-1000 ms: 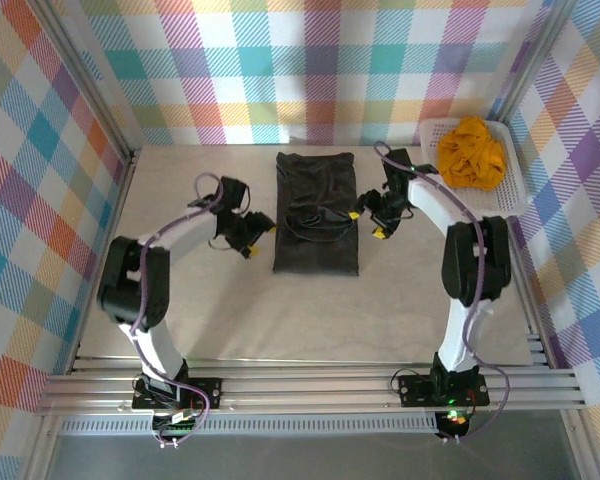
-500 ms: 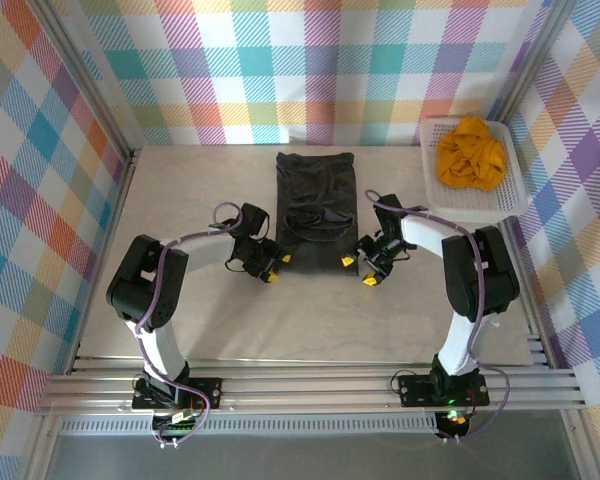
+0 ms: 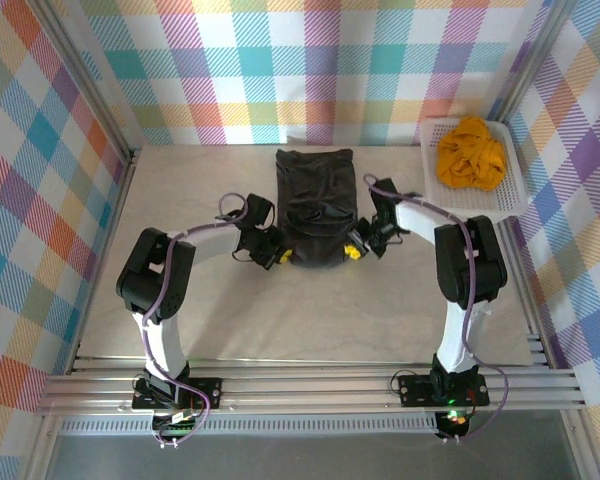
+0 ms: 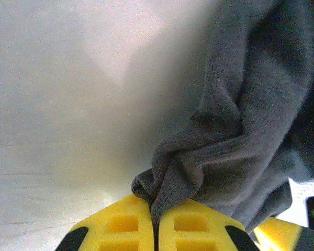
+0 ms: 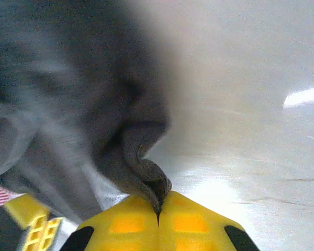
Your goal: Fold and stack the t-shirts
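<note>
Pinching the near edge of the grey shirt (image 3: pixel 316 200), both grippers are working low over the table (image 3: pixel 310 320) in the top view. The left gripper (image 3: pixel 282 256) is holding the shirt's near left corner and the right gripper (image 3: pixel 354 251) is holding its near right corner, the two arms reaching in from either side.

The grey shirt is lying in the middle of the table as a long folded band running away from the arms. Its near end is bunching up slightly between the two grippers.

In the left wrist view, the left gripper (image 4: pixel 155 213) is clamping tight. Its yellow fingers (image 4: pixel 120 225) are meeting with a crumpled ridge of the grey shirt (image 4: pixel 240 125) caught between them, and the rest of the cloth is hanging off to the right above the pale table (image 4: pixel 68 104).

In the right wrist view, the right gripper (image 5: pixel 158 206) is likewise squeezing a small tongue of the grey shirt (image 5: pixel 68 104) between closed fingertips, though the cloth there is blurring.

The orange shirt (image 3: pixel 470 152) is sitting crumpled in the basket (image 3: pixel 510 195) at the far right corner, well apart from both grippers.
</note>
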Controlling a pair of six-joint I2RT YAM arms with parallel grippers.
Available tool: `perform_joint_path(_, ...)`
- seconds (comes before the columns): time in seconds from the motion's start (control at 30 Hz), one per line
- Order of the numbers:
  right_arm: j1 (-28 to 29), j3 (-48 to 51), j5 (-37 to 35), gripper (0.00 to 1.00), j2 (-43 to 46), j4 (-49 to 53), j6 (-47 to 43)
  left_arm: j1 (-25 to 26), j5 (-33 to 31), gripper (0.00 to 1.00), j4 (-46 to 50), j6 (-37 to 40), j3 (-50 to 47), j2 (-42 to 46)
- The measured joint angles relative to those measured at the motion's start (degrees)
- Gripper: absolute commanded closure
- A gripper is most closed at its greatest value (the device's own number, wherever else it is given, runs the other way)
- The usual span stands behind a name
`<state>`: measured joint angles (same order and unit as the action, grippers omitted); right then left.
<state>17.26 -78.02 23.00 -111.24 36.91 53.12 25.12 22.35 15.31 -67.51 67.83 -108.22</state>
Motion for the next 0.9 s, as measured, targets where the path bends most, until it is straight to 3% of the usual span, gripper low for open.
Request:
perform_joint_path(0.2,-1.7,-22.9,-2.2,1.0,-0.1,4.0,-2.9,-3.2,-0.2,1.0,2.6,0.4,18.3,0.2)
perform_joint_path(0.33,-2.8,-25.9,-1.5,1.0,1.6,5.0,-3.0,-4.9,-0.3,1.0,2.8,1.1,22.8,3.6)
perform_joint_path(0.43,-3.0,-17.9,0.2,1.0,4.8,3.6,-2.9,-4.4,0.1,1.0,2.4,1.2,17.7,7.8)
perform_joint_path(0.63,-1.8,6.7,2.9,1.0,10.8,1.5,-2.3,0.3,2.2,1.0,1.4,0.7,-5.3,13.8)
perform_joint_path(0.9,4.7,30.1,6.1,1.0,22.5,0.1,-1.6,8.3,3.4,1.0,1.9,-0.7,-29.5,23.1)
